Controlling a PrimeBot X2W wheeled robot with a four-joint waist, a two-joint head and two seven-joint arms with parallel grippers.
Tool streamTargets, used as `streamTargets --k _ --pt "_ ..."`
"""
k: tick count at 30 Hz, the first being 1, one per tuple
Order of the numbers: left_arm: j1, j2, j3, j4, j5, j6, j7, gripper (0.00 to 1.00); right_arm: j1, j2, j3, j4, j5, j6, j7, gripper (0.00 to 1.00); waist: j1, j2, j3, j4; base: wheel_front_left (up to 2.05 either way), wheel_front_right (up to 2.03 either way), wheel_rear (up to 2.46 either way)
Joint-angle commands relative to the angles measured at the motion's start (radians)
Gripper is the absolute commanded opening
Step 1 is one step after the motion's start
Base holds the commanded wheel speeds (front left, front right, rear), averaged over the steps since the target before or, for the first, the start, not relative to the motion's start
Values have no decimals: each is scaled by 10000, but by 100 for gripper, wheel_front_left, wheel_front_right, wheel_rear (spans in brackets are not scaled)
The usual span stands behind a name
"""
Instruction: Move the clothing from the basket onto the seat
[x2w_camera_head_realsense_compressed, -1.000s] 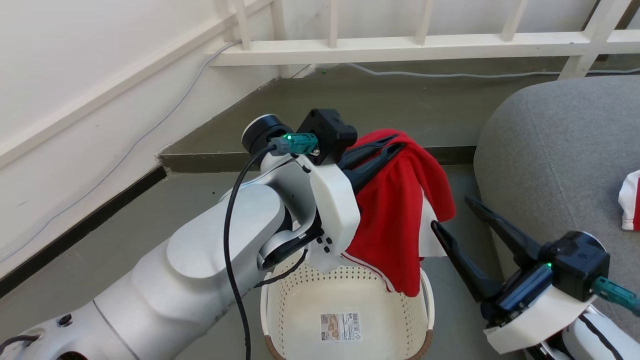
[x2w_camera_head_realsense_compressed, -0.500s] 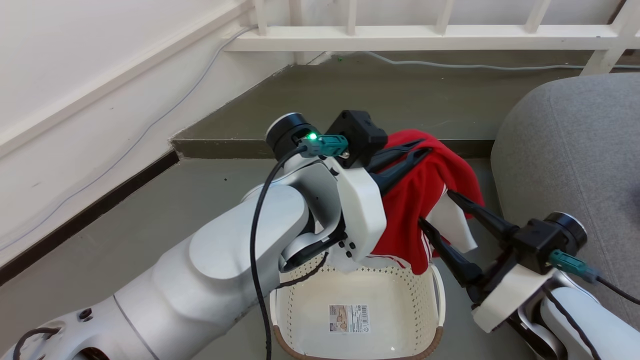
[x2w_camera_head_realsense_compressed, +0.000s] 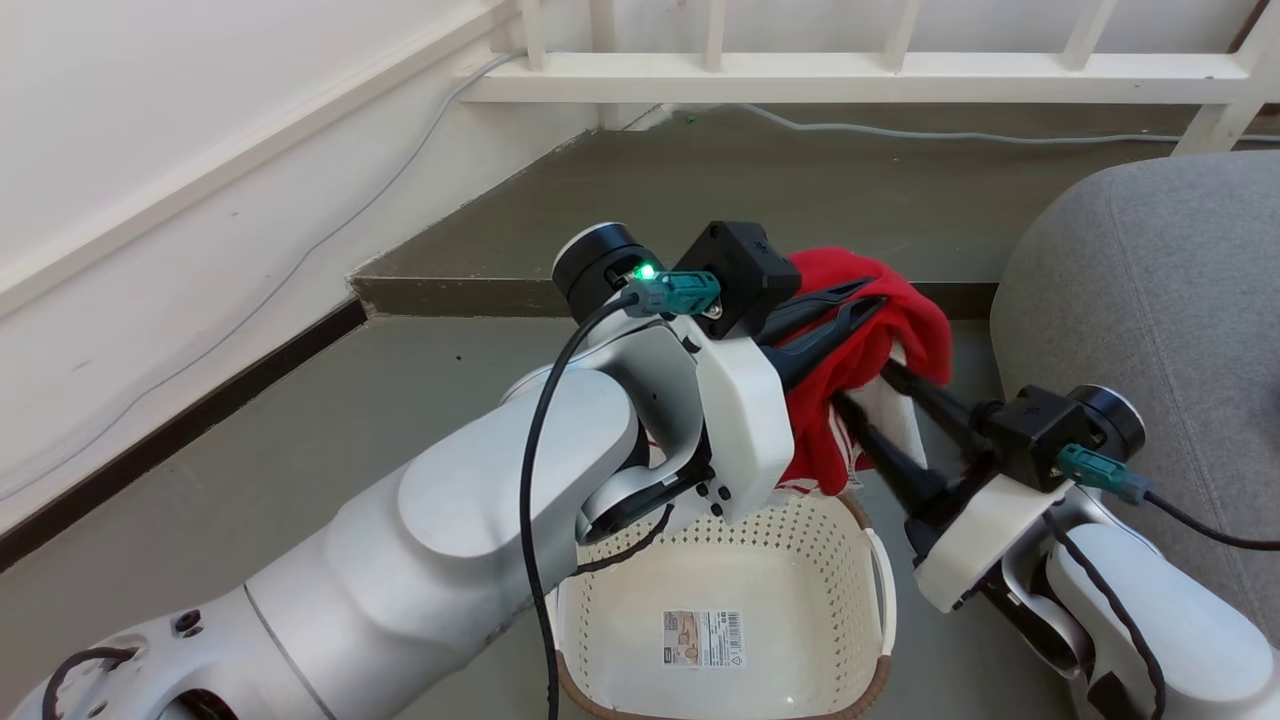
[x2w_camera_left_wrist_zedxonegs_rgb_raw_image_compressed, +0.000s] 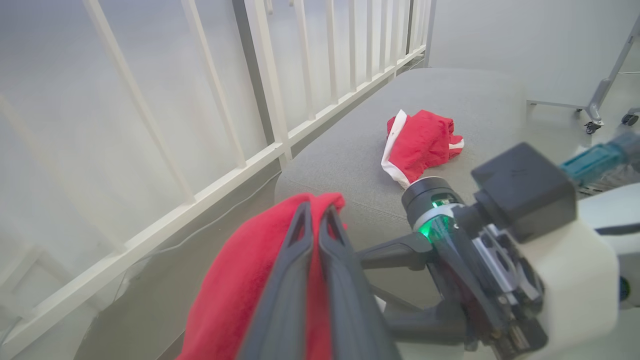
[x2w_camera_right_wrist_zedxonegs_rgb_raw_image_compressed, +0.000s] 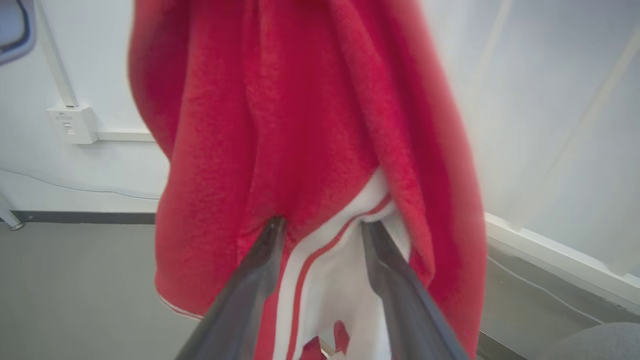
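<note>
My left gripper (x2w_camera_head_realsense_compressed: 872, 293) is shut on the top of the red clothing (x2w_camera_head_realsense_compressed: 905, 330), which hangs bunched above the far right corner of the cream basket (x2w_camera_head_realsense_compressed: 620, 620). A barcode sticker lies on the basket's bottom. In the left wrist view the shut fingers (x2w_camera_left_wrist_zedxonegs_rgb_raw_image_compressed: 316, 210) lie over the red fabric (x2w_camera_left_wrist_zedxonegs_rgb_raw_image_compressed: 240, 280). My right gripper (x2w_camera_head_realsense_compressed: 862, 388) is open, reaching up-left into the hanging cloth. In the right wrist view its tips (x2w_camera_right_wrist_zedxonegs_rgb_raw_image_compressed: 322, 225) press against the clothing (x2w_camera_right_wrist_zedxonegs_rgb_raw_image_compressed: 300, 125), with the white striped part between them. The grey seat (x2w_camera_head_realsense_compressed: 1130, 290) stands at the right.
Another red and white garment (x2w_camera_left_wrist_zedxonegs_rgb_raw_image_compressed: 422, 145) lies on the seat (x2w_camera_left_wrist_zedxonegs_rgb_raw_image_compressed: 350, 155). A white railing (x2w_camera_head_realsense_compressed: 850, 65) runs along the back above a raised floor step (x2w_camera_head_realsense_compressed: 460, 295). A cable (x2w_camera_head_realsense_compressed: 900, 130) trails along the floor, and a white wall is on the left.
My right gripper has moved left until its open fingers reach into the hanging clothing. The clothing's lower part is now bunched higher above the basket. The head camera has shifted.
</note>
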Motion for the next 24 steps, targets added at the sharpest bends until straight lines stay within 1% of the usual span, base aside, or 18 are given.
streamTargets --k 1,7,8,9,10,11,12,19,24 --pt "-502 87 335 -135 -29 25 -138 0 -170 46 -15 -122 156 40 -117 0 0 0 4 -10 0 0 0" --pt "-430 53 305 -8 -43 25 -267 0 -168 105 -65 -227 224 40 -117 0 0 0 13 -54 0 0 0" --pt "-415 58 300 42 -30 43 -320 5 -135 68 -88 -299 231 40 -117 0 0 0 19 -81 0 0 0" --pt "-415 58 300 42 -30 43 -320 5 -135 68 -88 -299 231 40 -117 0 0 0 19 -81 0 0 0" --pt "-406 59 296 66 -16 54 -353 42 -114 46 -104 -330 237 40 -117 0 0 0 20 -93 0 0 0" --pt "-395 61 298 90 -2 73 -398 93 -95 29 -122 -361 245 40 -117 0 0 0 20 -104 0 0 0" --pt "-380 59 306 115 3 90 -445 100 -79 12 -138 -399 251 40 -117 0 0 0 22 -118 0 0 0" --pt "-237 54 199 328 149 85 -848 100 30 -56 -313 -755 234 40 -117 0 0 0 21 -253 0 0 0" --pt "99 164 144 503 236 109 -1315 100 158 -128 -397 -1021 259 40 -117 0 0 0 -35 -525 0 0 0"
